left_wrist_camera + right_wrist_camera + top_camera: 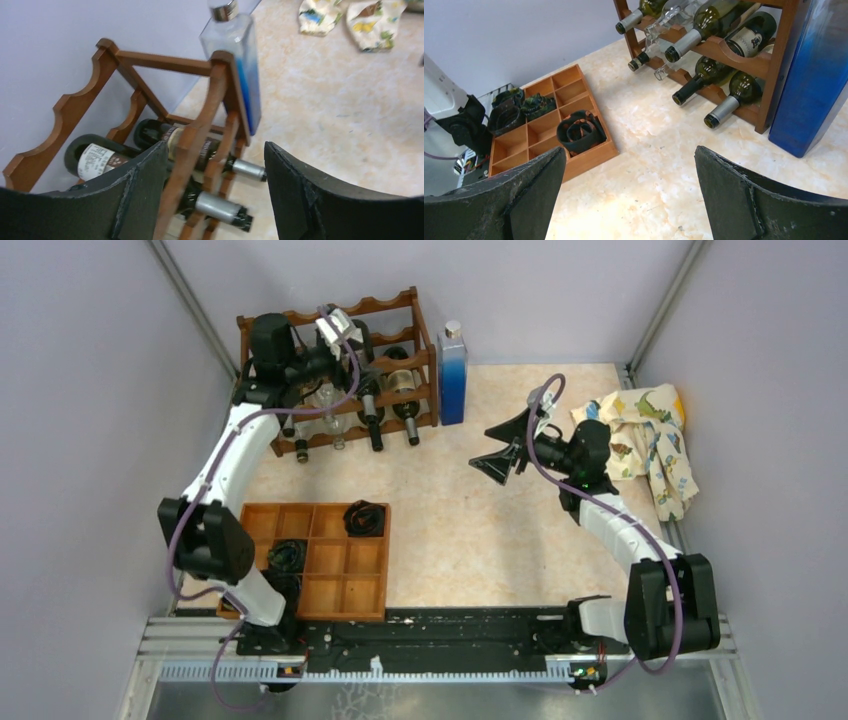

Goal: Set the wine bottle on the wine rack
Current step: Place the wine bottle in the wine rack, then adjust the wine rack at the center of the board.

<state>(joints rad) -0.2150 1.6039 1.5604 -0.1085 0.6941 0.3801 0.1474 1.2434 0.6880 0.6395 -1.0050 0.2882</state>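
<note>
The wine rack (400, 375) is a reddish-brown frame with scalloped rails at the back left, and it also shows in the right wrist view (724, 47). Several wine bottles lie in it, among them a dark labelled bottle (95, 155) and two silver-capped necks (247, 170). My left gripper (340, 340) hovers over the top of the rack. It is open (215, 147), a rail of the rack (197, 135) runs between its fingers, and it holds nothing. My right gripper (500, 455) (629, 150) stands open and empty over the middle of the table.
A tall blue square bottle (452, 375) stands against the rack's right end. A flat wooden compartment tray (345, 590) with black rolled straps sits near the left arm's base. A patterned cloth (645, 440) lies at the right edge. Grey walls close in the table.
</note>
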